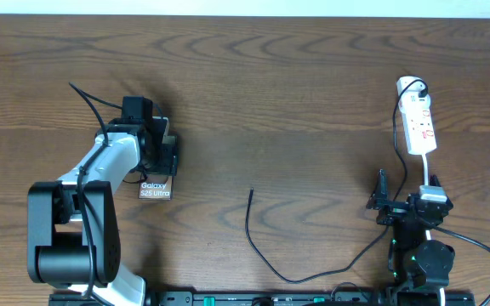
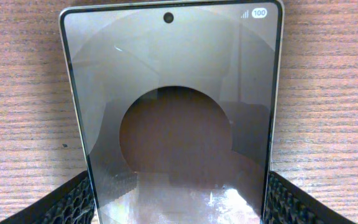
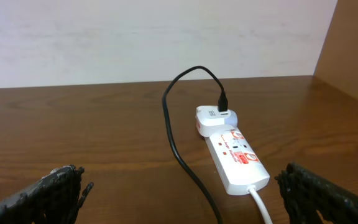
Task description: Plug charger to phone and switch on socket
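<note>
Phone [image 2: 173, 124] between opening fingers of left end effector [image 2: 179, 204]; right end effector [image 3: 182, 182] released, facing socket [image 3: 236, 158].

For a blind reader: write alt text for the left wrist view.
The phone fills the view, lying screen-up on the wooden table, a round dark reflection in its glass. The black textured fingers of the left gripper sit beside its long edges at the bottom.

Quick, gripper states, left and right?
Left gripper: opening, fingers beside the phone's two long edges.
Right gripper: open, holding nothing.
</note>
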{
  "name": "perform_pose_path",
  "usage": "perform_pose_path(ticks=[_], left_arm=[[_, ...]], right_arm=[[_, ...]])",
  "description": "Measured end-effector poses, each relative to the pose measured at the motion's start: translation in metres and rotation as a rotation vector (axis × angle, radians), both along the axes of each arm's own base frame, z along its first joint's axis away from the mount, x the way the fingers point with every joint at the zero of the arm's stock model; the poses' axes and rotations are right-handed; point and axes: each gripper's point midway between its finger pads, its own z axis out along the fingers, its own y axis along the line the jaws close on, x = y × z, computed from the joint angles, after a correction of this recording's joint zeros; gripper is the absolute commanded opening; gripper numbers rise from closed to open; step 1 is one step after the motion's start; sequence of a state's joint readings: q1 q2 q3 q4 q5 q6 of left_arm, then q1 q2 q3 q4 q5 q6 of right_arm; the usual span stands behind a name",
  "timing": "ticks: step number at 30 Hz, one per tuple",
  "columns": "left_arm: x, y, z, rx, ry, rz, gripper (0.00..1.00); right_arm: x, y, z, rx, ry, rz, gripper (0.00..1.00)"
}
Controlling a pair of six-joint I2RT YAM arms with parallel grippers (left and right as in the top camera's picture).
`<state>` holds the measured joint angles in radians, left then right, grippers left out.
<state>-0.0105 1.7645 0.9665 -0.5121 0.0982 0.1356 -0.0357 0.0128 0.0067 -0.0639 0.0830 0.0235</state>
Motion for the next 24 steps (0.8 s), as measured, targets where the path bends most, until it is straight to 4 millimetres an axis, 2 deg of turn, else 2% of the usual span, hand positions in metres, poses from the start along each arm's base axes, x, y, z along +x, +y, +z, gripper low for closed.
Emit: perform_pose_path(ticks=[14, 19, 24], left_arm=[[-0.0001, -0.0001, -0.0001, 0.0, 0.0, 0.0, 0.83], [-0.0001, -0.0002, 0.0, -0.001, 0.0, -0.001, 0.62], [0.0002, -0.0007, 0.0009, -0.005, -0.003, 0.001, 0.53]], right_arm=[[0.0, 0.0001, 0.0, 0.0, 0.0, 0.0, 0.99], [0.0, 0.0001, 0.0, 0.0, 0.0, 0.0, 0.99], [0.0, 0.0, 0.0, 0.0, 0.0, 0.0, 0.99]])
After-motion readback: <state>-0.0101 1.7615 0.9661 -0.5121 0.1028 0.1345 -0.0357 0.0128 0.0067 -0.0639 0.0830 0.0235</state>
